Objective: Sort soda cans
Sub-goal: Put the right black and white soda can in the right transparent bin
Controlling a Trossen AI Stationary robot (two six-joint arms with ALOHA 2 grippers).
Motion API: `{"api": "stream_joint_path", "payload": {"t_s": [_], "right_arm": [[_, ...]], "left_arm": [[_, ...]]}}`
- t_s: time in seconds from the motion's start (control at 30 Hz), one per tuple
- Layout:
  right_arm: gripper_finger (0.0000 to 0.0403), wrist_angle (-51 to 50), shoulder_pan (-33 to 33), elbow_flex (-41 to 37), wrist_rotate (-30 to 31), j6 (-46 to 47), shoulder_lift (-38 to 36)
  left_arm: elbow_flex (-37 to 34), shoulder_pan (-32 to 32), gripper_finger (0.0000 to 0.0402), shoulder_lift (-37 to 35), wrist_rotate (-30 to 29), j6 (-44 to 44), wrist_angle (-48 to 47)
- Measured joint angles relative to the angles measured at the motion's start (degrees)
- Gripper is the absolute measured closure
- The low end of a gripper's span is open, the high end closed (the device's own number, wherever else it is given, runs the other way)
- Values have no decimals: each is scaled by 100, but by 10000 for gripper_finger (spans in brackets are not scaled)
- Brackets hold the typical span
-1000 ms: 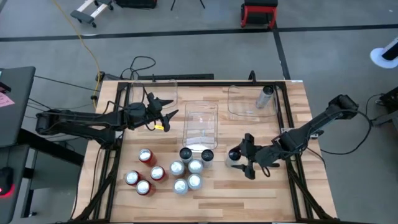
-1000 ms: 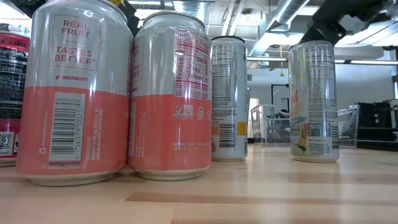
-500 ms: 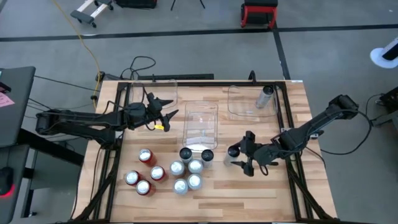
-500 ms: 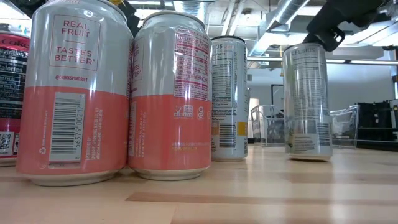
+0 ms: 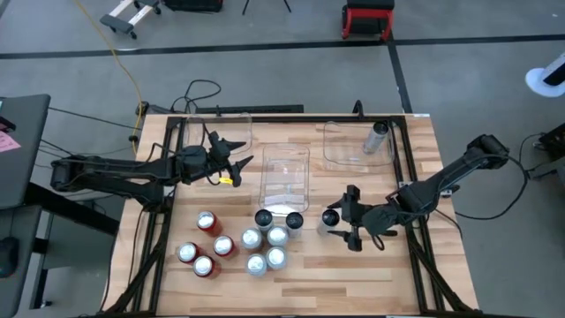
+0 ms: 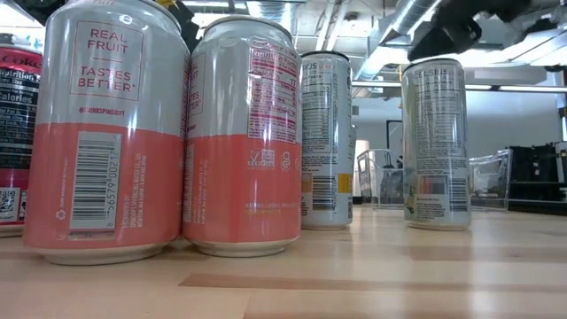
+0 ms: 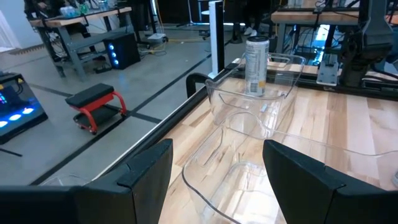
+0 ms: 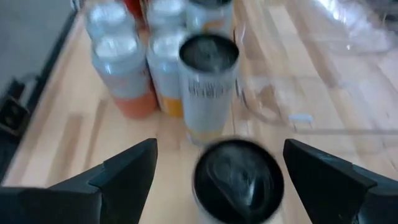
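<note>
A silver can with a dark top [image 5: 331,216] stands upright on the table, right of the others, between the fingers of my open right gripper [image 5: 342,219]. The right wrist view shows it [image 8: 238,180] between the wide-apart fingers, and the low view shows it [image 6: 435,142] upright. The other soda cans [image 5: 238,243], red, silver and dark-topped, stand grouped near the table's middle. One more silver can [image 5: 378,137] stands in the far right bin. My left gripper [image 5: 238,163] hovers open, left of the middle bin. My right gripper comes slanting down from the table's right, open around the can's upper part [image 6: 434,66]. The far-side finger [image 8: 323,180] lies against the can's side [image 8: 278,180], and the near-side finger [image 8: 124,174] stands apart from it. The can rests upright on its base.
Three clear plastic bins sit on the far half: a left bin [image 5: 221,132], a middle bin [image 5: 285,172] and a right bin [image 5: 353,150]. The can group stands just left of my right gripper. Bare wood lies along the near edge [image 5: 353,283].
My right gripper has crept toward the table's left. The can between its fingers has slid a little leftward, tipped briefly, turned about its axis and now stands upright again.
</note>
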Motion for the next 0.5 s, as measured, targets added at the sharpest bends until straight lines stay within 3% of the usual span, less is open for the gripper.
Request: {"api": "stream_joint_path", "payload": {"t_s": [0.13,0.5], "right_arm": [[35,-144,-5,-44,-367,245,3],[35,15,-17,-44,-415,208,1]], "left_arm": [[0,0,155,0,0,-24,-2],[0,0,155,0,0,-39,0]]}}
